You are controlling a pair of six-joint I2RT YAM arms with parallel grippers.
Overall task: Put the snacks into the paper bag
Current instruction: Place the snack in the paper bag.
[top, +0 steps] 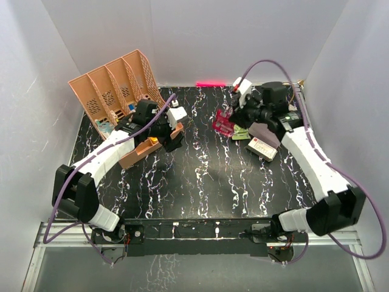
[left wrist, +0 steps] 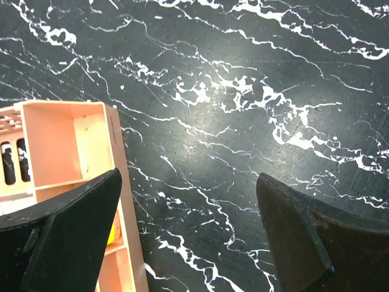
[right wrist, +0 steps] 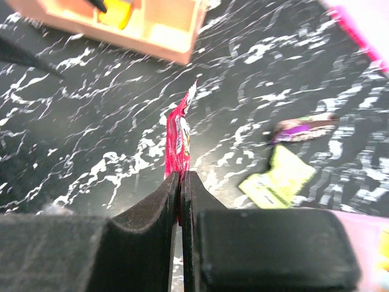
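A: Ground colour first?
B: The black marble-look tabletop point(top: 200, 182) has white veins streaked all over.
A: Anything bright?
B: A shiny crimson-pink foil packet point(right wrist: 177, 143) with pale marks on its face, a flat yellow-green packet point(right wrist: 281, 177) and a slim purple bar wrapper point(right wrist: 304, 126), blurred.
A: Anything peach?
B: The slotted peach-orange plastic organiser point(top: 112, 85) has lattice cut-outs in its sides. The shallow peach plastic tray point(left wrist: 58, 143) matches it, with a yellow item point(right wrist: 118, 11) inside.
A: Anything white?
B: The small white rectangular box point(top: 262, 148) carries a red mark.

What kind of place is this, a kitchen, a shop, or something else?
Probably a robot test cell: plain white walls box in a black marbled table, with the left arm and right arm bolted at its near edge.
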